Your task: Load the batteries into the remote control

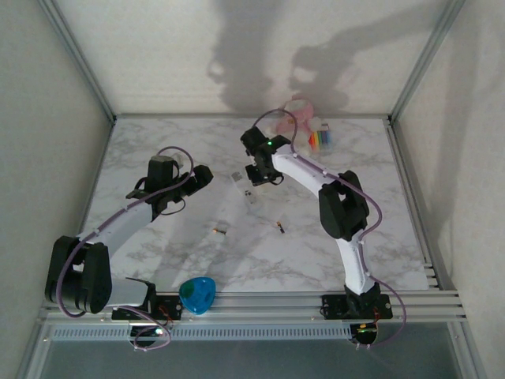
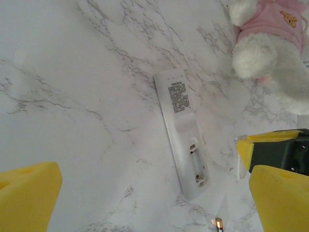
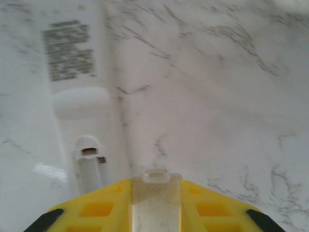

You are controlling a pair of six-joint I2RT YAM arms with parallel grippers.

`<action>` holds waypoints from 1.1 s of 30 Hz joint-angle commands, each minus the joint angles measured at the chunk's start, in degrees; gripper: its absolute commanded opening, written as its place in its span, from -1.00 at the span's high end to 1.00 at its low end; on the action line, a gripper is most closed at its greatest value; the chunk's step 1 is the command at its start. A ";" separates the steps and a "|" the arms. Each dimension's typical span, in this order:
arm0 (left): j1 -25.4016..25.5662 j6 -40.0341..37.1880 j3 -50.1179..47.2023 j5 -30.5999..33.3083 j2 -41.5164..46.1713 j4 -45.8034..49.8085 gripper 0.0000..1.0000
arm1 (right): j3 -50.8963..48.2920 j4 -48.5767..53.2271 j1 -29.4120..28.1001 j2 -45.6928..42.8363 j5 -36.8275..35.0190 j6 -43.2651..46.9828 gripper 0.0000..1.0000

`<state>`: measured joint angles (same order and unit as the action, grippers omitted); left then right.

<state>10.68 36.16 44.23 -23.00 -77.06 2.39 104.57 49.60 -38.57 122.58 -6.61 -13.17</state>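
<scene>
White remote control [image 2: 181,130] face-down, table [image 1: 142,158] centre, battery bay [image 2: 195,164] uncovered. Two dark batteries [image 1: 280,229] apart, nearer front edge. Right gripper [image 3: 155,200] pinches clear plastic piece [image 3: 155,178]; left gripper [image 1: 202,175] spread wide.

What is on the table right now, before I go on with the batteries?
remote control: one, white-grey, mid-table, back up, battery bay uncovered
batteries: two, both dark with an orange end, lying apart between the remote control and the arm bases
battery cover: one, translucent, pinched in the right end effector
plush toy: one, white with a pink top, far edge
striped item: one, rainbow, beside the plush toy
blue object: one, teal, near edge by the left arm's base
left end effector: one, yellow fingers, open, left of the remote control
right end effector: one, yellow fingers, over the remote control
</scene>
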 commanded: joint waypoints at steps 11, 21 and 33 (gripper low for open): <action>0.16 -0.39 -0.19 -0.74 1.58 0.84 -0.99 | -9.49 -3.27 2.61 0.59 -3.09 -4.09 0.42; 2.43 -0.09 0.53 1.61 2.12 4.50 -0.99 | -11.57 -5.13 3.27 2.20 -2.00 -5.11 0.12; 4.32 4.65 -4.45 5.76 7.75 6.66 -0.99 | -9.37 -5.37 -0.43 -2.42 5.49 -4.49 -0.29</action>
<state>14.44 38.94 41.25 -19.46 -71.09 7.01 93.78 44.49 -37.08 121.97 -4.78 -17.63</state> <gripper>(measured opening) 0.996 0.639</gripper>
